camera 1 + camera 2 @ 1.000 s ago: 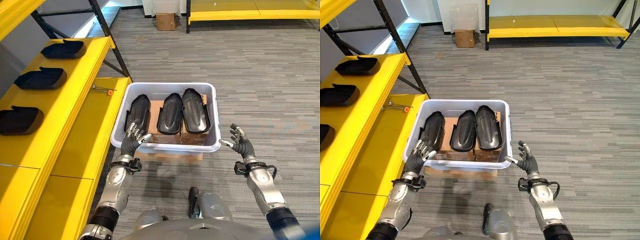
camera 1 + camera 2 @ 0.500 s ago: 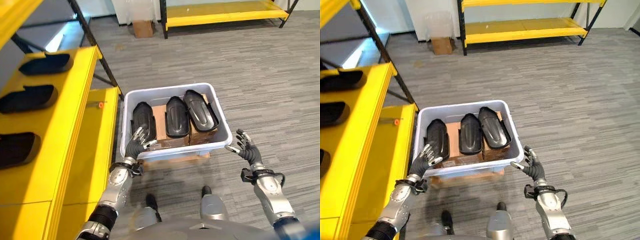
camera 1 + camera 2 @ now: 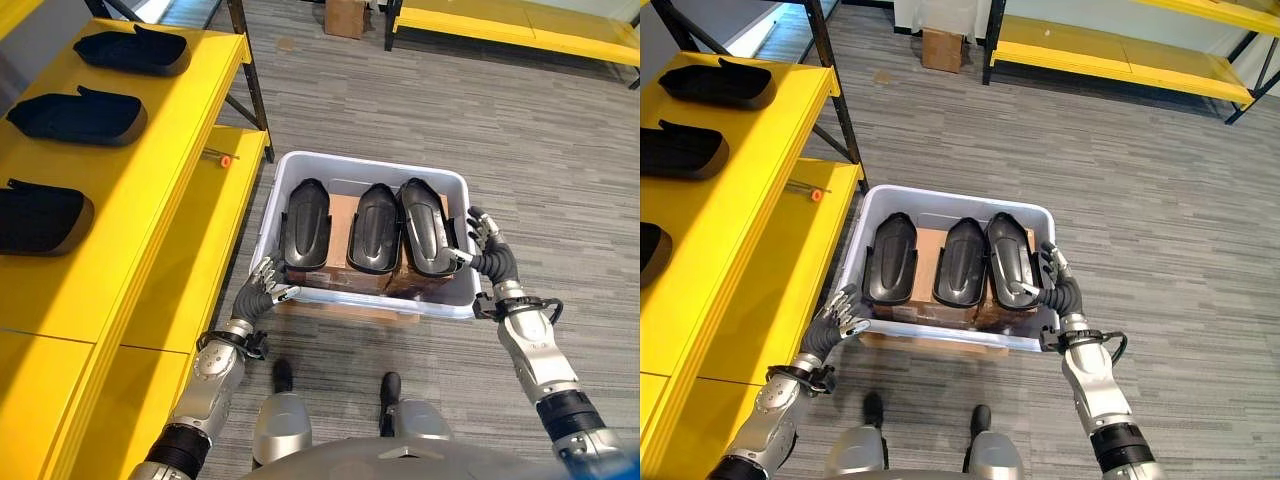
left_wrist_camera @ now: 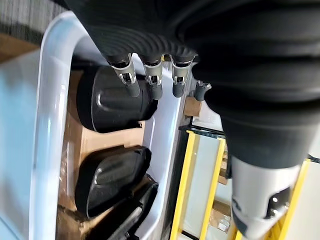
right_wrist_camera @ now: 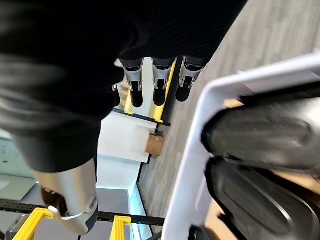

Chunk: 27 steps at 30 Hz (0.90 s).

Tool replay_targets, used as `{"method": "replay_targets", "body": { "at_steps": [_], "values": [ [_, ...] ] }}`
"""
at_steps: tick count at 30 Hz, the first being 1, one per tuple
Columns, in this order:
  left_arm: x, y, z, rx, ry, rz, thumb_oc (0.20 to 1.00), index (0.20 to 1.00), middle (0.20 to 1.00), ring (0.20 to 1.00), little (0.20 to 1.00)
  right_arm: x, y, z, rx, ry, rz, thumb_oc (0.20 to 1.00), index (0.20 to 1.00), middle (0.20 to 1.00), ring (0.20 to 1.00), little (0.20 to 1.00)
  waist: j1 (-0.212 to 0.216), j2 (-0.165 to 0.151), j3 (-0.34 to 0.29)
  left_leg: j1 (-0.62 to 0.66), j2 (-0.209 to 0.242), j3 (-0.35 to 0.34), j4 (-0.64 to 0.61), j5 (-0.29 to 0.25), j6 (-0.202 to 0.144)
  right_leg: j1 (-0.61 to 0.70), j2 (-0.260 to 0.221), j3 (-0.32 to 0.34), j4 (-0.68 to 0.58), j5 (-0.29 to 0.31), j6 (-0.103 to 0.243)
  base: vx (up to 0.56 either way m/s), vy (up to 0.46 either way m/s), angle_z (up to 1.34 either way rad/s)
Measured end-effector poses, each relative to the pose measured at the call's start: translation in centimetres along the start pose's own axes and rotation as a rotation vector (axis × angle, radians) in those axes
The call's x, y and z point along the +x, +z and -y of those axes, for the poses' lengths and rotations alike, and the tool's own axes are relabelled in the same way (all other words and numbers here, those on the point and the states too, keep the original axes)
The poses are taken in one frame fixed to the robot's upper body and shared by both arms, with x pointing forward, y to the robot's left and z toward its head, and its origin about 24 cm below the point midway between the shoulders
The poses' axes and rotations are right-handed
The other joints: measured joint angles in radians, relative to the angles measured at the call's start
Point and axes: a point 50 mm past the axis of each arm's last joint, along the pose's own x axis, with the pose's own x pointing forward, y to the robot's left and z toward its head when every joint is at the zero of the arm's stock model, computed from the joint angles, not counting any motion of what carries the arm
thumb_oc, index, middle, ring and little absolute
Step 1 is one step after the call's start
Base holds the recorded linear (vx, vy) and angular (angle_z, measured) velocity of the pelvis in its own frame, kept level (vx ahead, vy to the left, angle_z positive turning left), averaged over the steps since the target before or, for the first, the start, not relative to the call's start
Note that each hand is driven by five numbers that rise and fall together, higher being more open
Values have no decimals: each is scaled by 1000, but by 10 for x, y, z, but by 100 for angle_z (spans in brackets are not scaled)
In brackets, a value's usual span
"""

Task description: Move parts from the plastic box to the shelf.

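The parts are black curved shells, and three of them lie side by side in the plastic box [image 3: 455, 300] on a brown support, just in front of the robot. The left part [image 3: 306, 222], the middle part [image 3: 375, 226] and the right part [image 3: 424, 225] rest on brown cardboard [image 3: 337, 212] inside it. The left hand [image 3: 264, 293] is at the near left corner of the box, fingers spread and loose, holding nothing. The right hand [image 3: 486, 251] is at the right rim, just beside the right part. Its fingers are straight and open too, and it holds nothing.

To do this step well, I think each hand should reach over the rim and go down onto one part. The fingers should curl round the edges of the shell. The lift should be straight up so the shell does not bump the next one.

To the robot's left is the yellow shelf [image 3: 140, 190]. Three more black parts [image 3: 62, 117] already sit on its top board. A small tool with an orange tip [image 3: 226, 159] lies on the lower board. Far back stands a small brown carton [image 3: 347, 16].

Half a second ago the right hand was out past the near right corner, away from the box. Now it is up at the rim by the right part. The left hand has stayed at its corner. The whole picture has shifted, so the camera moved too.
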Motion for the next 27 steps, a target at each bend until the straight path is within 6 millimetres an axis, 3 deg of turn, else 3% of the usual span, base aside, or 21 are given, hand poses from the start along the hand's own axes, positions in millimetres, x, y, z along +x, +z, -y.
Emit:
{"method": "replay_targets", "body": {
  "at_steps": [5, 8, 9, 13, 16, 22, 24, 27],
  "values": [
    [8, 11, 3, -22, -49, 40, 1000, 1000, 1000, 1000, 1000, 28, 36, 27, -104, -59, 106, 1000, 1000, 1000, 1000, 1000, 32, 42, 50, -51, 12, -9, 31, 2, -4, -47, 13, -9, 31, -5, -9, -49, -18, 4],
    [19, 24, 6, -37, -81, 91, 1000, 1000, 1000, 1000, 1000, 47, 56, 26, -105, -75, 152, 1000, 1000, 1000, 1000, 1000, 47, 53, 105, -88, 11, -17, 57, 1, -4, -90, 9, -13, 66, -9, -15, -126, -34, 3],
    [43, 68, 13, 14, -148, 238, 1000, 1000, 1000, 1000, 1000, 77, 90, 30, -102, -128, 218, 1000, 1000, 1000, 1000, 1000, 71, 63, 205, -171, 12, -32, 104, 3, -2, -169, 2, -21, 125, -14, -20, -264, -9, 14],
    [57, 103, 22, -79, -173, 361, 1000, 1000, 1000, 1000, 1000, 103, 122, 44, -231, -185, 252, 1000, 1000, 1000, 1000, 1000, 98, 84, 262, -345, 4, -41, 224, -15, 13, -366, -30, -24, 303, -65, -31, -160, 2, 7],
    [48, 107, 23, -138, -172, 386, 1000, 1000, 1000, 1000, 1000, 99, 106, 44, -278, -189, 190, 1000, 1000, 1000, 1000, 1000, 123, 84, 263, -380, -6, -55, 244, -16, 16, -411, -43, -25, 358, -85, -36, -128, -43, 10],
    [48, 126, 32, -196, -176, 461, 1000, 1000, 1000, 1000, 1000, 112, 130, 53, -314, -318, 218, 1000, 1000, 1000, 1000, 1000, 129, 77, 260, -471, -7, -71, 285, -14, 16, -522, -53, -21, 445, -116, -54, -98, -41, 4],
    [48, 125, 33, -195, -174, 456, 1000, 1000, 1000, 1000, 1000, 116, 131, 70, -363, -446, 192, 1000, 1000, 1000, 1000, 1000, 133, 77, 260, -527, -8, -71, 310, -12, 19, -585, -55, -9, 476, -118, -58, -62, 48, -6],
    [46, 119, 32, -197, -169, 436, 1000, 1000, 1000, 1000, 1000, 115, 127, 75, -406, -524, 179, 1000, 1000, 1000, 1000, 1000, 127, 80, 261, -544, -15, -58, 315, -13, 21, -614, -63, 8, 484, -115, -53, -66, 63, -9]
  ]
}}
